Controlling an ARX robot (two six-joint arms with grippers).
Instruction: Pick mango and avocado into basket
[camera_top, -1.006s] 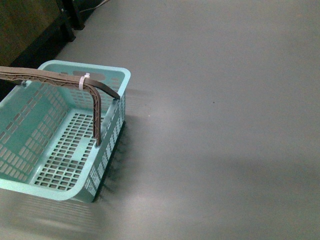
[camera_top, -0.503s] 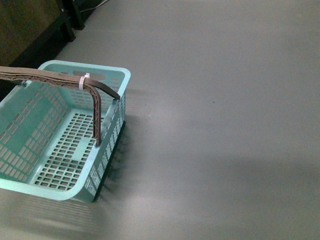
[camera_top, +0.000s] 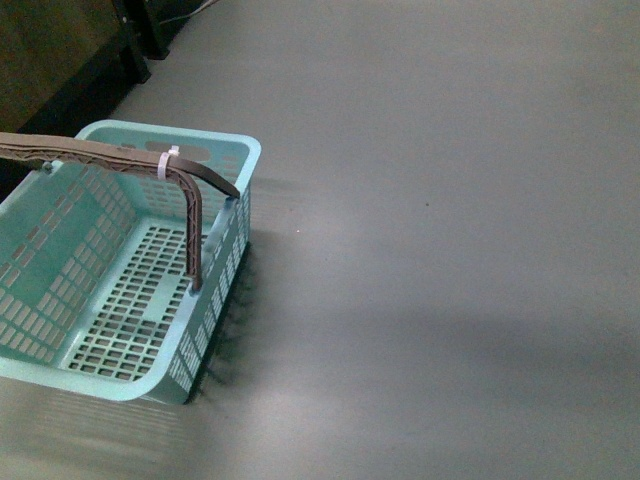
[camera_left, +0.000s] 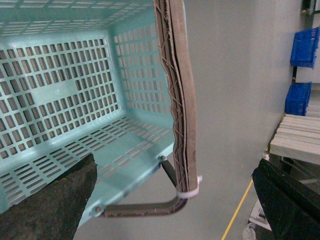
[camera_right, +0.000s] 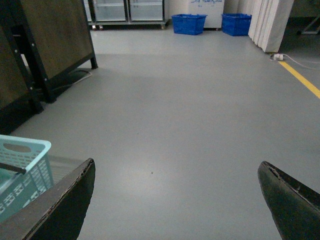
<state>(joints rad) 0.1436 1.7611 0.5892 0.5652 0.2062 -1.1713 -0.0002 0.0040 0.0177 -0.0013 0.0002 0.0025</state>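
The light turquoise slotted plastic shopping basket (camera_top: 100, 383) stands empty on the grey floor (camera_top: 450, 250), with its grey-brown swing handle (camera_top: 192, 220) raised. Neither mango nor avocado appears in any view. The left gripper (camera_left: 177, 160), above the basket, and the right gripper (camera_right: 176, 164), over bare floor, both have their jaws spread and hold nothing. Locate the fruit first, then approach it with the jaws wide, clear of the handle.

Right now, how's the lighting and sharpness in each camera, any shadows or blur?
Front view: dim and slightly soft, a broad shadow crossing the floor, the basket readable. Left wrist view: brightest, slots crisp, the close left fingers dark and blurred. Right wrist view: dim and grainy, the right fingers black silhouettes.
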